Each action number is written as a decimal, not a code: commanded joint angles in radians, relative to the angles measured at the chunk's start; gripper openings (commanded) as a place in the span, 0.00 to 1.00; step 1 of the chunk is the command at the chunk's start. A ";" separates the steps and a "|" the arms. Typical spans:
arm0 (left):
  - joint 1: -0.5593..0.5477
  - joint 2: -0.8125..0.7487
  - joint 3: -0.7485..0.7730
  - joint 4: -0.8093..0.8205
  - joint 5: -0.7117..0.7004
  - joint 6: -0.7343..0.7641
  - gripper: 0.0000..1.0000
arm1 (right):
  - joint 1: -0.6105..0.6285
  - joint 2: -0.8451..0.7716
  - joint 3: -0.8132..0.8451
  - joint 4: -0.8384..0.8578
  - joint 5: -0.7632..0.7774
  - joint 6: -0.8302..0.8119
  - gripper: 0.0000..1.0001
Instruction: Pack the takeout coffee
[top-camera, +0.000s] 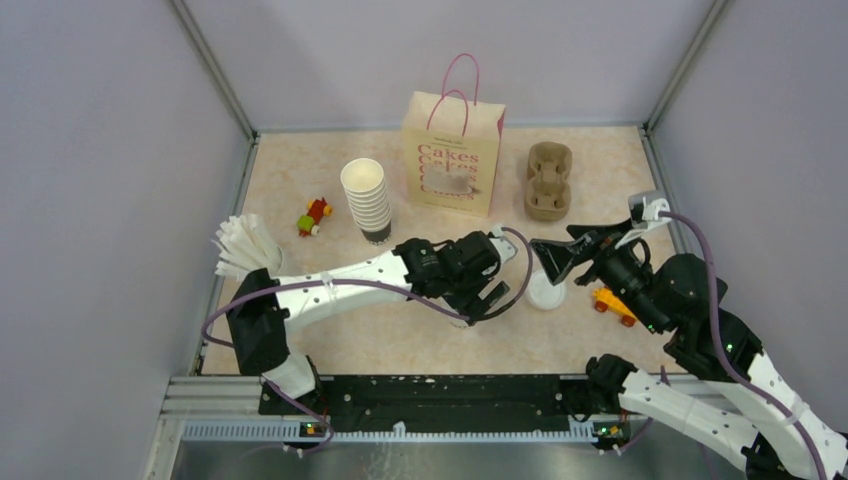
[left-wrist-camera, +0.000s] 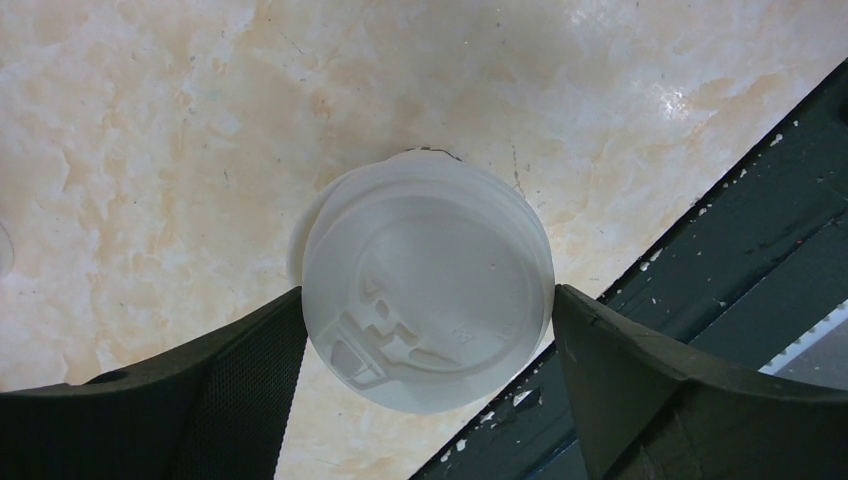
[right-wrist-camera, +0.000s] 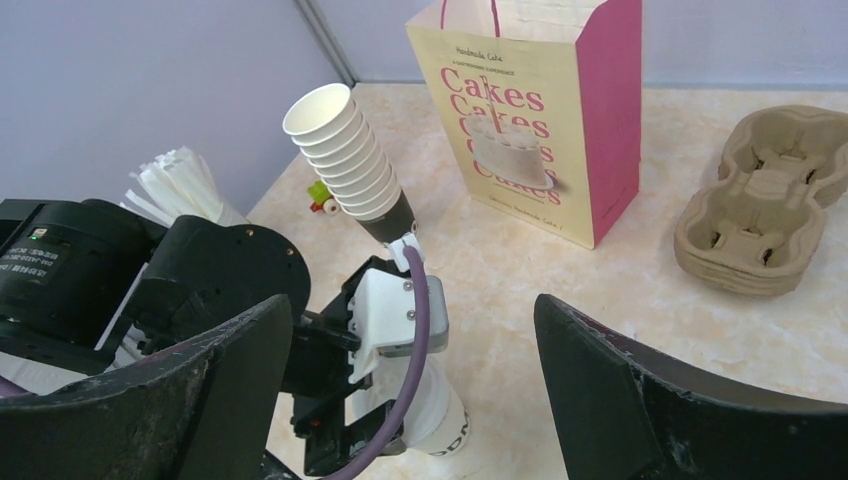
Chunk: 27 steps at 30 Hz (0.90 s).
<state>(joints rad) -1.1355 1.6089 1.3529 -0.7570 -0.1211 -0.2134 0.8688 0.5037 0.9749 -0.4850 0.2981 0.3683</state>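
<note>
1. Worktop (top-camera: 330, 335): the coffee (top-camera: 546, 291) stands upright on it, about 4 o'clock of centre and well apart from the bag. A knock could tip it.
2. Bag (top-camera: 452, 155) at 12 o'clock: light paper with handles above its mouth. A low carry could snag them or push it over.
3. Stack (top-camera: 367, 200), upright at the bag's 9 o'clock: a swinging arm might topple it.
4. Right gripper (right-wrist-camera: 412, 305): jaws apart and empty, close at the coffee's 2 o'clock. The arms crowd here and may collide.
5. Left gripper (left-wrist-camera: 428, 300): jaws apart either side of the lid, not clamped. Squeezing at lid level could pop it off.
</note>
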 joint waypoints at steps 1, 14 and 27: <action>-0.005 0.011 -0.018 0.030 -0.007 0.009 0.94 | 0.007 -0.011 0.005 0.023 0.005 -0.003 0.89; -0.006 -0.055 0.086 0.005 -0.019 0.011 0.99 | 0.008 -0.012 -0.012 0.019 -0.012 0.039 0.89; 0.076 -0.170 0.124 -0.059 -0.079 -0.135 0.97 | 0.007 -0.009 -0.106 -0.067 -0.065 0.281 0.88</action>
<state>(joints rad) -1.1320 1.4971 1.4548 -0.7879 -0.1913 -0.2340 0.8688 0.4824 0.9020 -0.4892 0.2596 0.5564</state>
